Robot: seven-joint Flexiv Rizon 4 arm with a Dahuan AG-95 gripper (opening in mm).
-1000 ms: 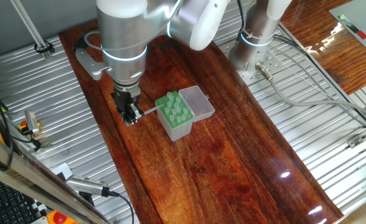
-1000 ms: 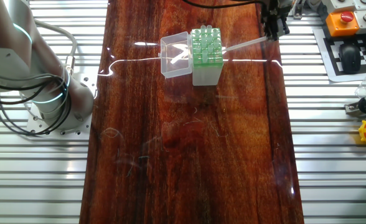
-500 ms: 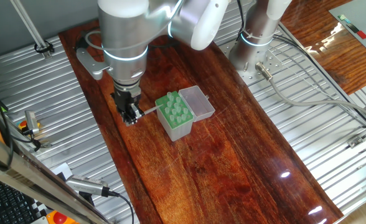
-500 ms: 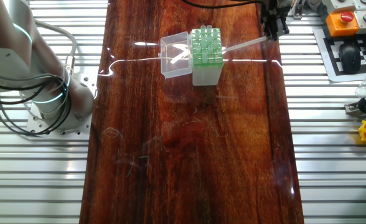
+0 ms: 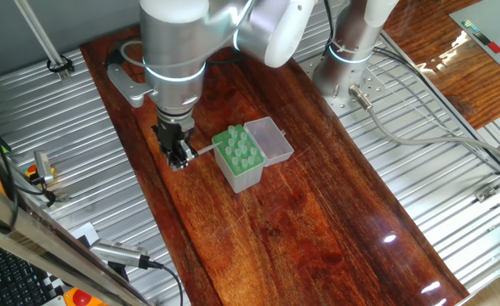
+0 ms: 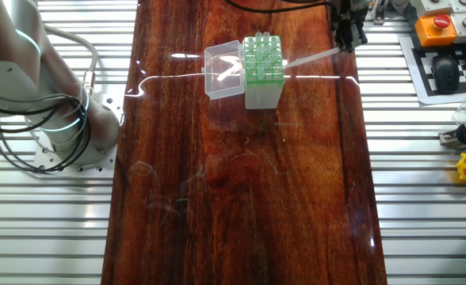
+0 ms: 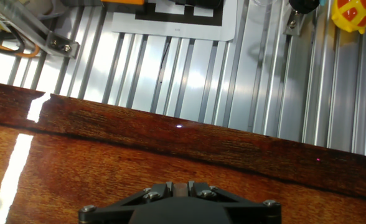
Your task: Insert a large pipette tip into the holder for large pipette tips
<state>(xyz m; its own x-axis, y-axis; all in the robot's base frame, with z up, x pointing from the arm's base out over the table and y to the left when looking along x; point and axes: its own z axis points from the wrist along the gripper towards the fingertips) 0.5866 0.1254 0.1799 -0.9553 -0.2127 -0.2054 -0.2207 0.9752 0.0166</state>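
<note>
The gripper (image 5: 178, 156) was seen left of centre in one fixed view, well above the wooden table (image 5: 301, 221), with its fingers drawn together on the thick end of the large pipette tip (image 5: 204, 150). The tip was held nearly level, its thin end reaching right toward the holder for large pipette tips (image 5: 237, 158), which stood at mid-frame with its clear lid (image 5: 268, 140) folded open to the upper right. The level hold was judged to follow from a pick off the table surface, so a turn to upright would be needed before the tip could be lowered into a hole of the green top; the open lid was judged to leave that top free from above. In the other fixed view the same pair was shown from the opposite side: the gripper (image 6: 347, 37) sat at the upper right, and the large pipette tip (image 6: 310, 55) was read far more plainly there, as a pale line slanting down-left to end just beside the holder for large pipette tips (image 6: 261, 70), whether touching it or not could not be settled. The hand view gave little: only the dark gripper base (image 7: 182, 202) at the bottom edge, bare wood, and metal slats (image 7: 189, 74) above; neither tip nor holder appeared in it, and the closing of the fingers could not be judged from it.
</note>
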